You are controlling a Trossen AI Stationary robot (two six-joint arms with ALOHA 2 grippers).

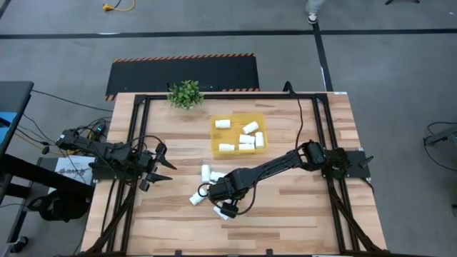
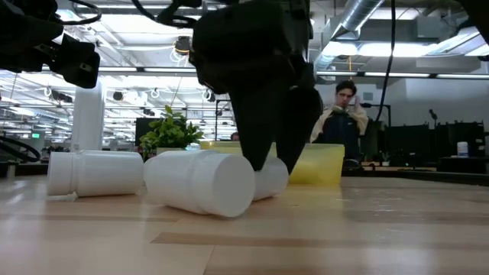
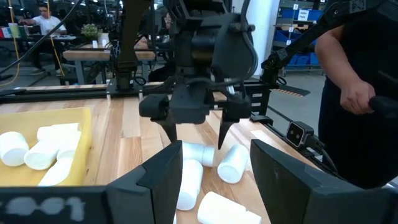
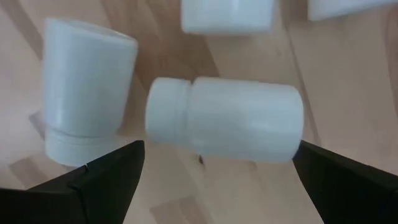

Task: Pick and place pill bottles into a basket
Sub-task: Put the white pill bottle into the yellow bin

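The right gripper (image 4: 214, 165), fingers spread wide and empty, straddles a small white plastic pill bottle (image 4: 227, 122) lying among others, at six o'clock from the shallow translucent yellow basket (image 1: 217, 139) (several bottles already inside). A skewed closure could nudge the crowded neighbours (image 4: 84, 93) rolling. The left gripper (image 1: 158, 165), partly open and empty, waits at nine o'clock.

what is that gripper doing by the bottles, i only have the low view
observer: it's the right gripper, open, with a finger on each side of a pill bottle lying on its side.
operator: how full is the basket
observer: the basket holds several bottles, with room left.
operator: and the left arm
observer: the left gripper waits partly open by the left edge of the table.
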